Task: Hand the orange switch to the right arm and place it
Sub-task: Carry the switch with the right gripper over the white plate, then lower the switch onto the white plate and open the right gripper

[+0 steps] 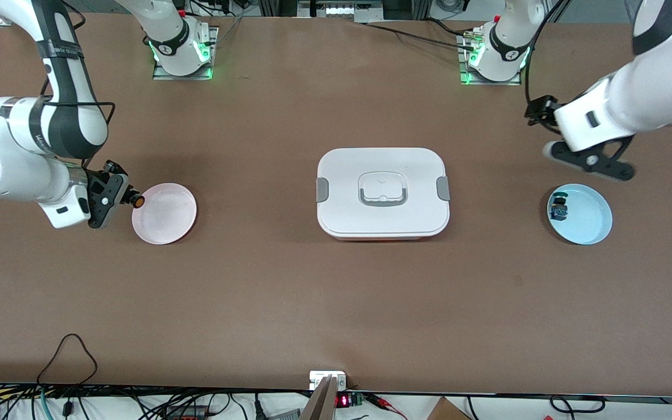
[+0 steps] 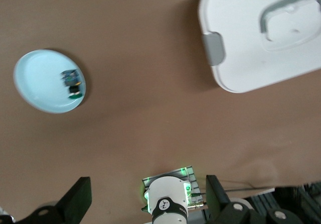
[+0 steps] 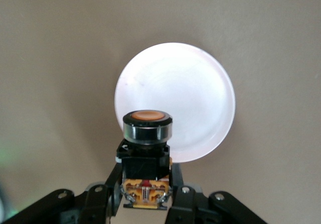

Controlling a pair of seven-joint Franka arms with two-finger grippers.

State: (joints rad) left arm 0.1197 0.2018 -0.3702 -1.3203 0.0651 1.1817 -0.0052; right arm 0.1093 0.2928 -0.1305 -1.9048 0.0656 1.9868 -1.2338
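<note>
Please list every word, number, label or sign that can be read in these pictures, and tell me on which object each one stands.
No text can be read with certainty.
Right arm: lettering on the dark band, too blurred to read.
Red digits on the small display at the table edge nearest the camera: too small to read.
Orange switch, held in the right gripper, pink plate, blue plate, white box: no text visible.

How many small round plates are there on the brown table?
2: a pink round plate at the right arm's end, and a light blue round plate at the left arm's end.
</note>
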